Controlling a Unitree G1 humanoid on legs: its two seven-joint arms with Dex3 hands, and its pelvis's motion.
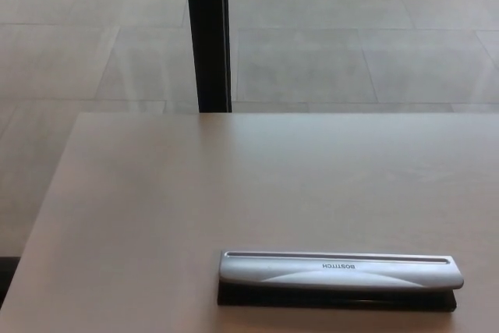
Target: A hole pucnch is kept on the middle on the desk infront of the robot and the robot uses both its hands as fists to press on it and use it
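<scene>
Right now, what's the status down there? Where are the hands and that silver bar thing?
Both hands out of view. Hole punch flat on the desk, near edge, untouched. Nothing on or around it.

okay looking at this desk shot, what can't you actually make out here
- Both robot hands: outside the head view, state unknown.
- Hole punch: any paper loaded is undeterminable; the silver lever covers its slot.
- Desk: near and right edges cut off by the frame.
- Black post: top cut off.

I can't see either of my arms from the head camera: neither the left hand nor the right hand shows, so their poses are unknown.
</scene>
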